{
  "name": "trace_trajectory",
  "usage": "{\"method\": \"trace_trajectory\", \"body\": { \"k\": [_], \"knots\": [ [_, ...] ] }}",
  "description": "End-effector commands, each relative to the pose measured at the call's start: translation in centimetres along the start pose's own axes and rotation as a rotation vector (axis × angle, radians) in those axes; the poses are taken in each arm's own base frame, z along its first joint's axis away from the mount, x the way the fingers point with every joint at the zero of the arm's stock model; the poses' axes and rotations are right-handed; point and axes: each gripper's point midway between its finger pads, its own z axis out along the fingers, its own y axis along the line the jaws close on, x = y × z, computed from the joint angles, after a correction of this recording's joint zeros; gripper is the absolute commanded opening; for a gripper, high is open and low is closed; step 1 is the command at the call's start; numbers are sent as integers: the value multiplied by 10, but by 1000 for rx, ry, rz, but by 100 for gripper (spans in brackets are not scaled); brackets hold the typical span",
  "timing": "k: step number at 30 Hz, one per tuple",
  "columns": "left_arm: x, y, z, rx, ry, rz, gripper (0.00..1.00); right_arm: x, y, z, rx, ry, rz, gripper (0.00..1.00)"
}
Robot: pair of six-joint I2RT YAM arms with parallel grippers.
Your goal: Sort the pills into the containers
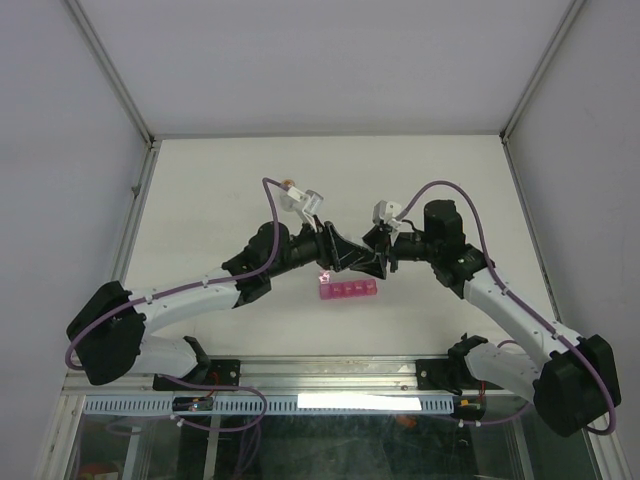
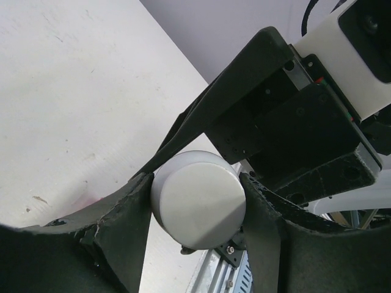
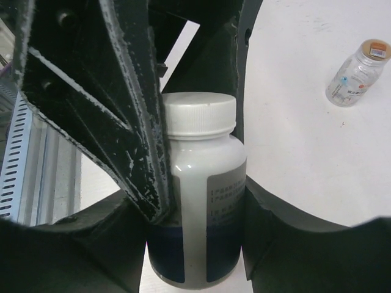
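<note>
Both arms reach in from the near corners and meet over the middle of the table, elbows bowed outward, forearms angled towards each other so the two wrists nearly face. The right gripper is clenched around the body of the white-capped bottle, one finger against each side of it. The left gripper comes at the same bottle from the other side, its fingers opening around the round cap. In the overhead view the pink pill organiser lies flat on the table just on the near side of the joined grippers, its row of compartments running left to right, apart from both. A small clear bottle with an orange top stands further out on the table, well apart from the held one. White tabletop spreads out to the left, the right and towards the far wall; metal frame rails run along the table's side edges.
</note>
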Motion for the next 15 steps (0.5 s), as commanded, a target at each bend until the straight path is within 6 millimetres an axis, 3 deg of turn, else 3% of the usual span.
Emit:
{"method": "trace_trajectory", "body": {
  "k": [1, 4, 7, 11, 15],
  "knots": [
    [-45, -49, -13, 150, -154, 36, 65, -28, 9, -3, -67, -45, -76, 4],
    [-58, -60, -33, 183, -234, 96, 86, -27, 14, -6, -107, -37, -62, 0],
    [-67, -65, -52, 196, -290, 159, 98, -26, 20, -8, -147, -34, -54, 0],
    [-63, -71, -73, 224, -296, 299, 99, -26, 31, -16, -215, -34, -78, 0],
    [-40, -77, -90, 314, -235, 571, 99, -20, 36, -20, -239, -10, -111, 0]
  ]
}}
